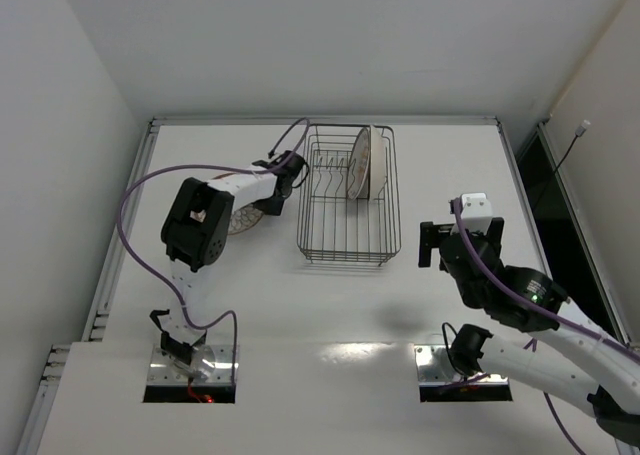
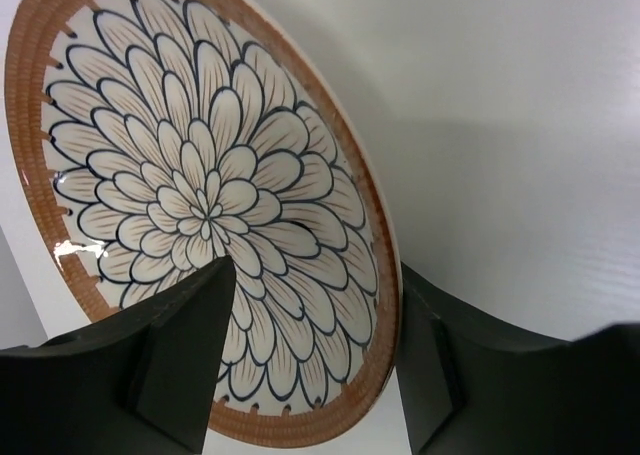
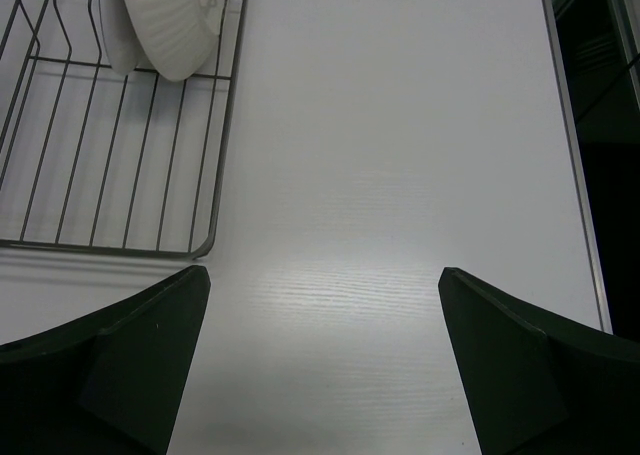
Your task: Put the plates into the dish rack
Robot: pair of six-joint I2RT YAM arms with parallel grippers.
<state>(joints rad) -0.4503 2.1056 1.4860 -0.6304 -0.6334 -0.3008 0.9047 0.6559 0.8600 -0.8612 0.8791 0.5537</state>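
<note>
From overhead, the left arm is covering most of the loose plate, which is sitting on the table just left of the rack. The left wrist camera is showing what that hides. The left gripper is straddling the plate's orange rim, one finger over the petal face and the other outside the edge, jaws partway in. Whether they are pinching it, I cannot tell. Two racked plates are standing upright at the rack's far end, showing white backs to the right wrist camera. The right gripper is hanging wide open over the table beside the rack's near right corner, holding nothing.
</note>
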